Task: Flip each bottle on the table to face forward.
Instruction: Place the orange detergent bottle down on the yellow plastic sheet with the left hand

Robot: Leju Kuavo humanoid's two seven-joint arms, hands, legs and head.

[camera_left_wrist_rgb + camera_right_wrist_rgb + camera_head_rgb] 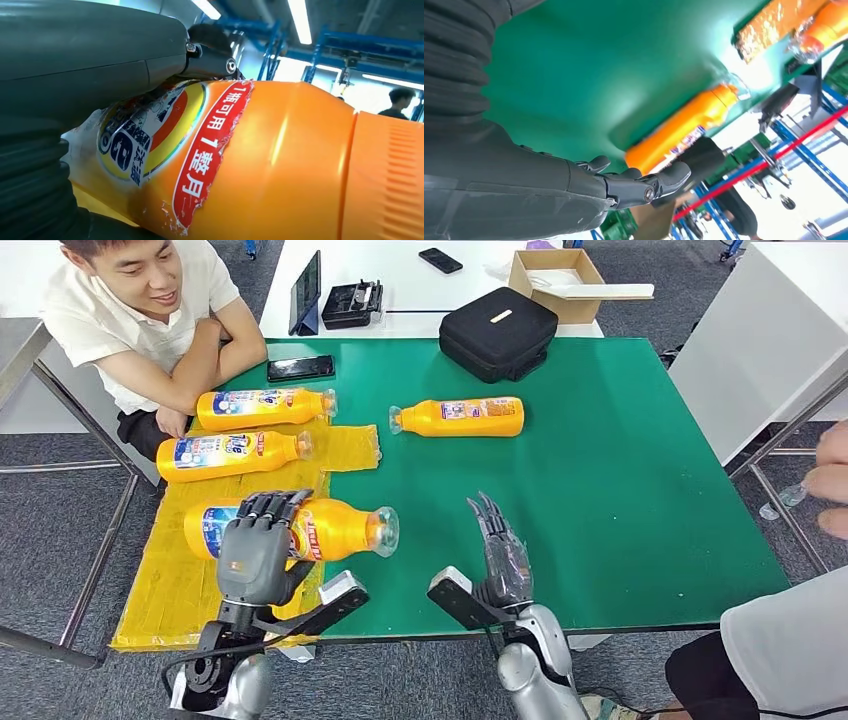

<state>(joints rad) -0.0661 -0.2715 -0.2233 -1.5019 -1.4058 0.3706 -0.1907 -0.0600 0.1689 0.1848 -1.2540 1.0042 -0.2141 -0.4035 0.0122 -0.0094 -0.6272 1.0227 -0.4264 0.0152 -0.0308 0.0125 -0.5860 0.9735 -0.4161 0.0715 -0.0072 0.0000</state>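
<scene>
Several orange bottles lie on their sides on the green table (620, 470). My left hand (256, 545) grips the nearest bottle (340, 530) around its labelled body, its clear cap pointing right; up close the bottle (280, 165) shows a torn red and blue label under my left hand (75, 75). Two more bottles (262, 408) (230, 454) lie behind it on the yellow mat (180, 590). A fourth bottle (462, 417) (679, 131) lies alone on the green surface. My right hand (500, 550) (574, 185) hovers open over the table's near edge, holding nothing.
A person (150, 320) leans on the far left corner beside a black phone (300, 367). A black bag (497, 332) sits at the back. Another person's hand (828, 480) and clothing reach in at the right edge. A white table (420, 285) behind carries a cardboard box (560, 278).
</scene>
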